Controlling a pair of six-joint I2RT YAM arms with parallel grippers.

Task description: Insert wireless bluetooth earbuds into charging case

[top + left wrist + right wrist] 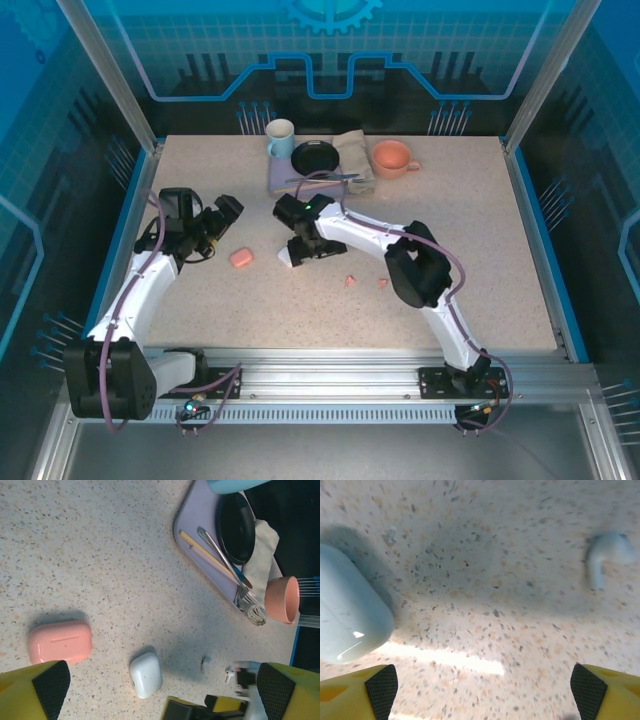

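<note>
White case [290, 259] is half hidden under R gripper [303, 247] from above. In R wrist cam it's cut off at left edge: lid shut, glossy. White bud [606, 555] is blurred, lying on table [480, 230] apart from it. 2nd white bud [229, 674] is tiny, just beside R arm. Pink bud [350, 281] and 2nd pink bud [383, 284] lie right of both cases. Pink case [60, 642] is shut, left of white case. L gripper [215, 228] is near it. Both jaws are spread wide, holding nothing.

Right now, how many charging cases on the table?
2. The pink case lies left; the white case lies just right of it, both closed. No sign of a third.
</note>
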